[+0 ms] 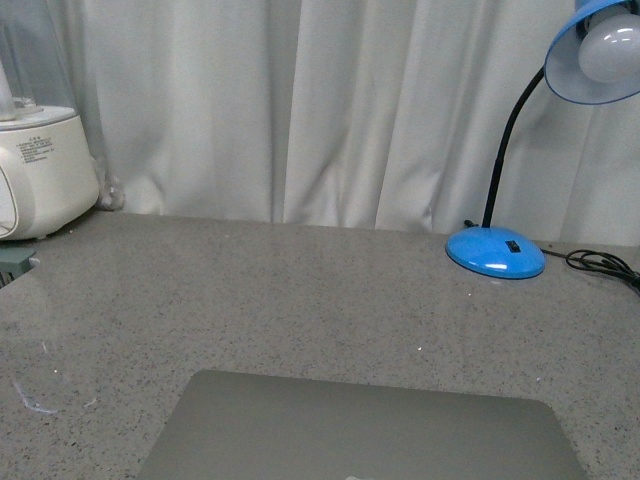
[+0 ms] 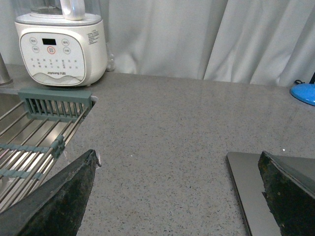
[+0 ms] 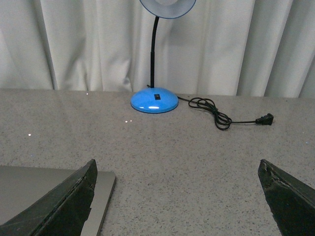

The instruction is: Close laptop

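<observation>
The laptop lies flat at the near edge of the grey speckled counter, its plain matte grey lid facing up; no keys or screen show. Neither gripper shows in the front view. In the left wrist view my left gripper is open over bare counter, one finger beside the laptop's corner. In the right wrist view my right gripper is open and empty, one finger over the laptop's other corner.
A blue desk lamp stands at the back right, its black cord trailing on the counter. A white kitchen appliance stands at the back left beside a metal sink rack. White curtains hang behind.
</observation>
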Tool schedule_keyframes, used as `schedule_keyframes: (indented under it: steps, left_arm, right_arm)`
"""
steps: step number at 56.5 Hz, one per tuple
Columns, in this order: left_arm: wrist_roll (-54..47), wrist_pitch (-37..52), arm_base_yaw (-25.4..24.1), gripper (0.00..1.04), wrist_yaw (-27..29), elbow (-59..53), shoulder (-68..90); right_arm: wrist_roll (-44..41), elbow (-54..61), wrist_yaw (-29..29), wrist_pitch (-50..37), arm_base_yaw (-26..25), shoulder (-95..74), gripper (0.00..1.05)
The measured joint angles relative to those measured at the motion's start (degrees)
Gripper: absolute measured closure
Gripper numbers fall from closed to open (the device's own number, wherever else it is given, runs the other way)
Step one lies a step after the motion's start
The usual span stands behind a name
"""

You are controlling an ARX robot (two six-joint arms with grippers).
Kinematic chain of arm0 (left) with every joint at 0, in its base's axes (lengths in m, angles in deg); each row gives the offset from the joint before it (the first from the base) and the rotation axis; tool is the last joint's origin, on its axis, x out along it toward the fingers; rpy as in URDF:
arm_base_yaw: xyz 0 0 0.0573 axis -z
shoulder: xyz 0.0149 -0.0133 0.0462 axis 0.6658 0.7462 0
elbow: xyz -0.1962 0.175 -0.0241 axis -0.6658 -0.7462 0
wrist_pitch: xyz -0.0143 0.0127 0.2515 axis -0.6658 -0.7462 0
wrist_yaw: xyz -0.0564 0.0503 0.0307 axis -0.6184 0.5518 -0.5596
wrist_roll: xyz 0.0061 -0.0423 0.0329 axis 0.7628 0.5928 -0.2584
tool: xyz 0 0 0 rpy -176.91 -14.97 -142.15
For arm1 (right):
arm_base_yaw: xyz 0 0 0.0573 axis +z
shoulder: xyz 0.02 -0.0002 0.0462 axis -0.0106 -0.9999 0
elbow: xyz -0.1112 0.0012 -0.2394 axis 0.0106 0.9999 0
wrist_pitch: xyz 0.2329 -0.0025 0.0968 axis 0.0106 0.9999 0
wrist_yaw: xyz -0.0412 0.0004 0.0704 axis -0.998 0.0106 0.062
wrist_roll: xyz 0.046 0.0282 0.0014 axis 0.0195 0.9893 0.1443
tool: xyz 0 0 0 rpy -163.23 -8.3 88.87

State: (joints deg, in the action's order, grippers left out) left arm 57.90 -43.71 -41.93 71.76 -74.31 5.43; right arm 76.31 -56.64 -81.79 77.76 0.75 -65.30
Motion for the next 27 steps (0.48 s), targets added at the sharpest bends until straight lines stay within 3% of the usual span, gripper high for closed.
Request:
schedule_keyframes:
  steps: [27]
  left_arm:
    - [0.0,0.0,0.0,0.06,0.0,0.0,0.0]
  right_arm:
    - [0.0,0.0,0.0,0.0,0.0,0.0,0.09]
